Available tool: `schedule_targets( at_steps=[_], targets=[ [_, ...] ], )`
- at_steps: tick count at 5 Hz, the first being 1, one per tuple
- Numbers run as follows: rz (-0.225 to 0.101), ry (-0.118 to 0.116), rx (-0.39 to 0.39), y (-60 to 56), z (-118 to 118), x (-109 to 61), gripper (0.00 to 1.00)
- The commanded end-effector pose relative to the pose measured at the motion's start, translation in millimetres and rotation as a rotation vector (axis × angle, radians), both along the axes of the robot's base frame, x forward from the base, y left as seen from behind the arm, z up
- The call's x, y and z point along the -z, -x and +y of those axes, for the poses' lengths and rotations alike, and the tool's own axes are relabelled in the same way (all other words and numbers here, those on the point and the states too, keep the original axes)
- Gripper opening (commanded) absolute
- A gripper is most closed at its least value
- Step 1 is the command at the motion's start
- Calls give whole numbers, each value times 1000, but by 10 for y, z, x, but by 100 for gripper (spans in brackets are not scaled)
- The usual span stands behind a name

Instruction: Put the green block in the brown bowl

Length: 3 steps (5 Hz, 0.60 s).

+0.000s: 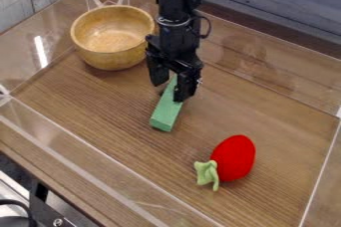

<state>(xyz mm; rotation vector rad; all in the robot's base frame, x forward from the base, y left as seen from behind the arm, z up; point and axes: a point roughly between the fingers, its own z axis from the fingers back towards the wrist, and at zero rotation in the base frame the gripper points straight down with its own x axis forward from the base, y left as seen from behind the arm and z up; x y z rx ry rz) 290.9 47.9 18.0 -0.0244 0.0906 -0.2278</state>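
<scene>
The green block (166, 113) lies flat on the wooden table, a light-green bar pointing toward the camera. My black gripper (172, 84) hangs straight down over its far end, open, with one finger on each side of the block's upper tip. Whether the fingers touch the block I cannot tell. The brown bowl (92, 53) stands upright at the back left, a short way left of the gripper, with nothing in its tan inside.
A red strawberry-like toy (232, 158) with a green stem lies at the front right. Clear plastic walls (40, 121) ring the tabletop.
</scene>
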Motion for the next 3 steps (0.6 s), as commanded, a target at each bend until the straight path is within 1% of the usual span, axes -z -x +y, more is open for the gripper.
schedule_targets(
  at_steps=[1,3],
  targets=[
    [71,-11,12,116,18,131,100],
    [95,-13,13,135,24,107,100]
  ],
)
